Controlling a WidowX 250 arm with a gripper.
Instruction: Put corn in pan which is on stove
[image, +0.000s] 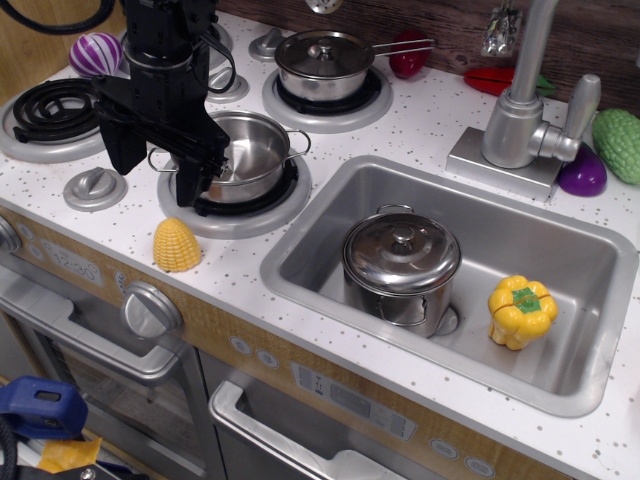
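The yellow ribbed corn (177, 245) lies on the white speckled stove top (120, 230) near the front edge, just in front of the front burner. The shiny lidless pan (252, 152) with two loop handles sits on that burner ring. My black gripper (158, 180) hangs over the pan's left side, above and behind the corn. Its fingers (192, 175) are spread apart with nothing between them. The arm hides part of the pan's left rim.
A lidded long-handled saucepan (322, 60) sits on the back burner. The sink (570, 240) holds a lidded steel pot (400, 265) and a yellow bell pepper (520, 310). A faucet (520, 115) stands behind it. A black coil burner (50, 105) and a silver knob (95, 187) are at the left.
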